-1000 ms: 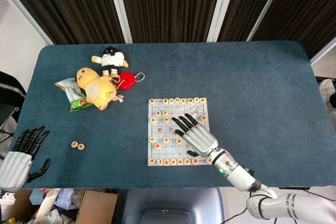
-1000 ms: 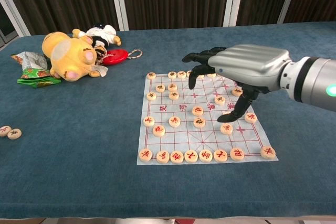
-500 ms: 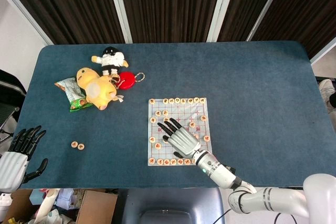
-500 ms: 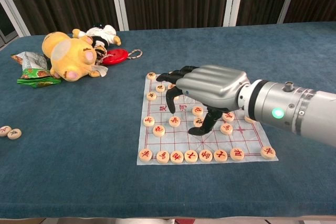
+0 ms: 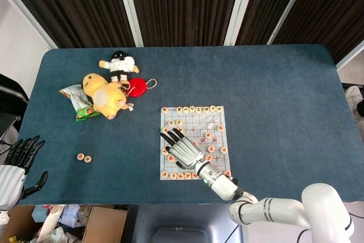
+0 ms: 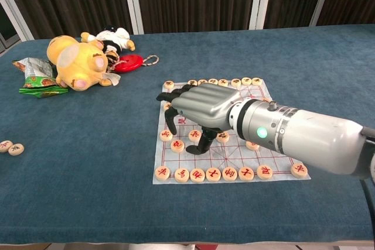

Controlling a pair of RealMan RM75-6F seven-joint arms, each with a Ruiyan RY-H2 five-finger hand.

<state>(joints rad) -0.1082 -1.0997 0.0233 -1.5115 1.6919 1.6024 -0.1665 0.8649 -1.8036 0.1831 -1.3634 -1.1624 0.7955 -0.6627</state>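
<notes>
My right hand hovers over the left side of the chess board, fingers spread and curved down, grasping nothing, tips just above the wooden pieces. My left hand hangs released off the desk's edge.

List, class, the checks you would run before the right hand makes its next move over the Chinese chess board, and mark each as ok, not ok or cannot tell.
1. Right hand above the left part of the white paper chess board: ok.
2. Fingers spread, holding nothing: ok.
3. Which round wooden chess piece the hand is over: cannot tell.
4. Near row of pieces in line: ok.
5. Left hand away from the board, at the table edge: ok.
6. Two stray wooden pieces off the board: not ok.
</notes>
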